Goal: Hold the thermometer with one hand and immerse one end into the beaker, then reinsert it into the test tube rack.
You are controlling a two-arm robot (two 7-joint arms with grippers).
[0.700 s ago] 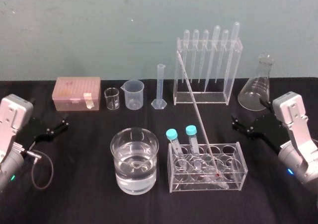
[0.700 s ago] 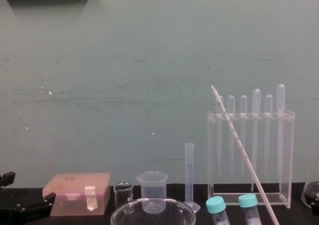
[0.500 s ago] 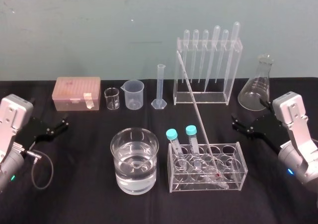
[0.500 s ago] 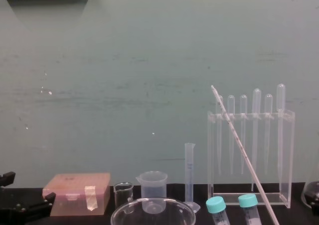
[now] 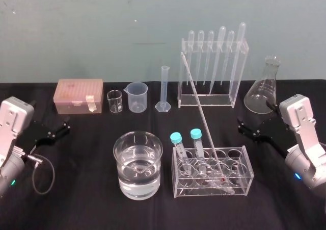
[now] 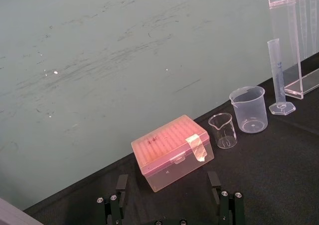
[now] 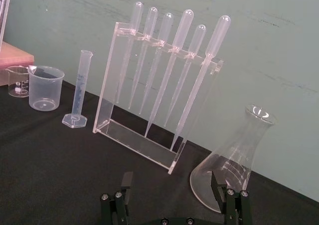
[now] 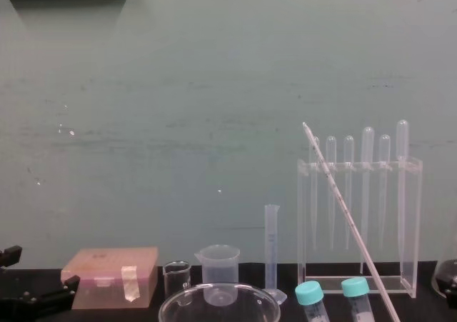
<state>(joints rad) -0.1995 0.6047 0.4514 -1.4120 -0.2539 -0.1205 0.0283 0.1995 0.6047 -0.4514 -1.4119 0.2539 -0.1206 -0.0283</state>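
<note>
The desk (image 5: pixel 76 199) is covered in black. Nearest the robot, at centre, stands the beaker (image 5: pixel 137 188), upright and roughly half full of clear liquid. Just beside it, toward the robot's right, sits the test tube rack (image 5: pixel 242 184), low and clear, with round holes in its top. Two blue-capped tubes (image 5: pixel 196 144) lean in its left-hand holes.

The thermometer (image 5: pixel 201 112) has its lower end down inside this rack. It slants up and away toward the back, and its top crosses the left post of the pipette stand (image 5: pixel 204 100). Contact with that stand cannot be determined. The thermometer is well apart from both grippers.

The left gripper (image 5: pixel 63 126) is low at the left edge of the desk, pointing inward. Its jaws are spread and hold nothing, as the left wrist view confirms. A looped cable (image 5: pixel 43 170) lies beside that arm. The right gripper (image 5: pixel 242 126) mirrors it at the right edge, jaws likewise spread and empty.

Along the back wall, from left to right, stand:
- a pink lidded box (image 5: pixel 80 95)
- a small glass beaker (image 5: pixel 114 101)
- a plastic spouted beaker (image 5: pixel 137 97)
- a slim graduated cylinder (image 5: pixel 164 90)
- the pipette stand, holding six bulb-topped pipettes (image 5: pixel 221 51)
- a conical flask (image 5: pixel 265 90)
</note>
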